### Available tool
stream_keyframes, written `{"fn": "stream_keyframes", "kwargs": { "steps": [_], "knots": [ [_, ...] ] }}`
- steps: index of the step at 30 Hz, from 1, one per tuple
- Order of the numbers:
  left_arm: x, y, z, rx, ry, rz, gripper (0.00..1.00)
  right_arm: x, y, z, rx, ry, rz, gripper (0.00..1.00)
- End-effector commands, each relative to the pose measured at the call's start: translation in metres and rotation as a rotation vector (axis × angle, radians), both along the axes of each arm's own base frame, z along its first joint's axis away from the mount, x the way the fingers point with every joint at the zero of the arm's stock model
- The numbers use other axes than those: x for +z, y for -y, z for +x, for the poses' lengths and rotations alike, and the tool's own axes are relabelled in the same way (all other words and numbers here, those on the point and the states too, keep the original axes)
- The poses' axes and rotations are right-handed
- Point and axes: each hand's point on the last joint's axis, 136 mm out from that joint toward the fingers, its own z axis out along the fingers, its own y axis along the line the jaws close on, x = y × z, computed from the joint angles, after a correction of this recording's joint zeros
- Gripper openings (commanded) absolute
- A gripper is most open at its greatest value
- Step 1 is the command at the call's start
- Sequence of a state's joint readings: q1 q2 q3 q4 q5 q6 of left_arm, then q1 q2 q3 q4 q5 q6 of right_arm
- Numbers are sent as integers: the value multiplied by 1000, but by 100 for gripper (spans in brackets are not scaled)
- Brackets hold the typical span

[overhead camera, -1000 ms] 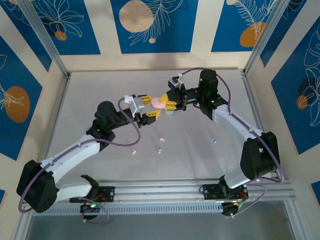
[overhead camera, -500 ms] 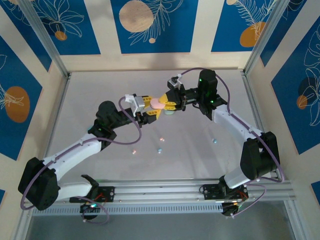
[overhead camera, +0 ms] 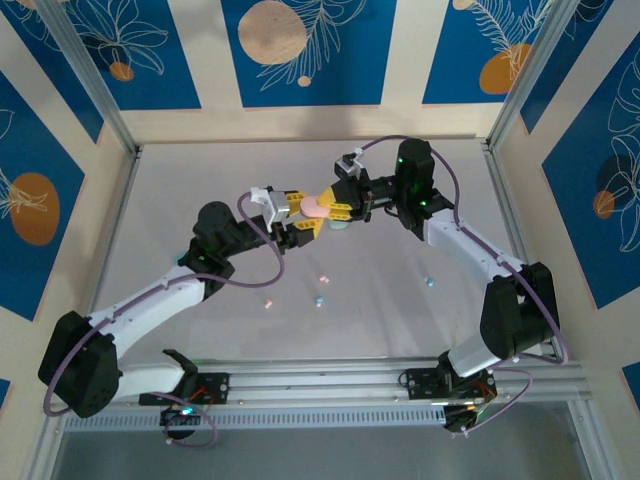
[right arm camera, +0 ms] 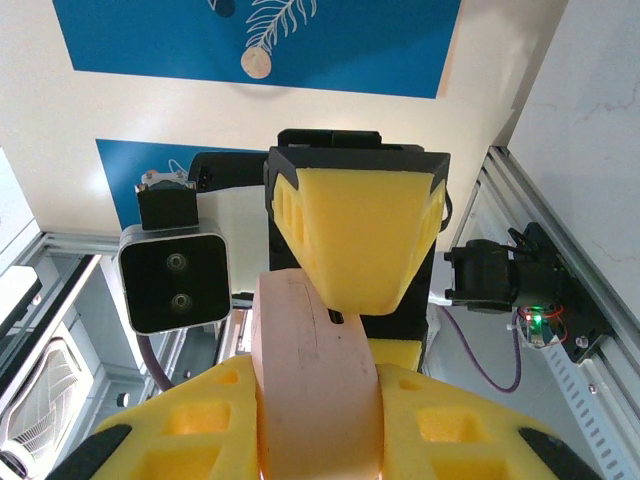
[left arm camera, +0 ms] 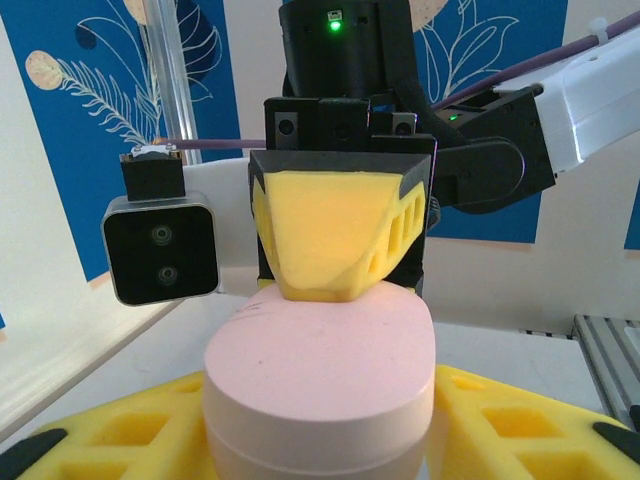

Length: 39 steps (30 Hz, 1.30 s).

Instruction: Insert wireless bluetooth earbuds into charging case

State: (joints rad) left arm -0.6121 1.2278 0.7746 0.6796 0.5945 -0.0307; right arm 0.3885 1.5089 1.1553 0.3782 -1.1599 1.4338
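Clamping one pink case (overhead camera: 317, 206) with the right gripper, left gripper (overhead camera: 303, 216) part open around it; earbuds (overhead camera: 319, 300) scattered on table (overhead camera: 190, 180) nearby.

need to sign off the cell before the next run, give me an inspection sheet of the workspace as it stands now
surface: pale grey table, no spills seen
job's things: pink case held by the right arm; four tiny earbuds lying loose on the table, nearer the bases; mint object partly hidden under the right gripper, possibly another case
clutter: nothing seen
grippers: right gripper has jaws shut on the pink case, left gripper has jaws part open around it, from the opposite side
cables: purple cables looped along both arms, apart from the earbuds
surroundings: blue patterned wall panels, aluminium frame rail at the near edge
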Motion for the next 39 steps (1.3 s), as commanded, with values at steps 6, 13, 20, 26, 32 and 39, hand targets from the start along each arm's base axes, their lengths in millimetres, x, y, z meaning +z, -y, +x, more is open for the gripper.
{"fn": "stream_keyframes", "kwargs": {
  "steps": [6,13,20,26,32,39],
  "knots": [
    [18,2,-7,-33,33,-57,50,0,-1,-5,33,4,4,17],
    [12,4,-5,-33,24,-27,47,2,-1,-5,31,10,9,17],
    [11,3,-5,-28,27,-18,51,2,-1,-6,31,10,9,17],
    [16,2,-6,-26,35,-31,49,-1,-1,-5,27,1,4,18],
    [16,3,-6,-29,31,-38,48,-2,-1,-5,28,2,4,17],
    [17,4,-6,-37,28,-45,49,-3,-1,-4,26,0,3,17]
  ]
}}
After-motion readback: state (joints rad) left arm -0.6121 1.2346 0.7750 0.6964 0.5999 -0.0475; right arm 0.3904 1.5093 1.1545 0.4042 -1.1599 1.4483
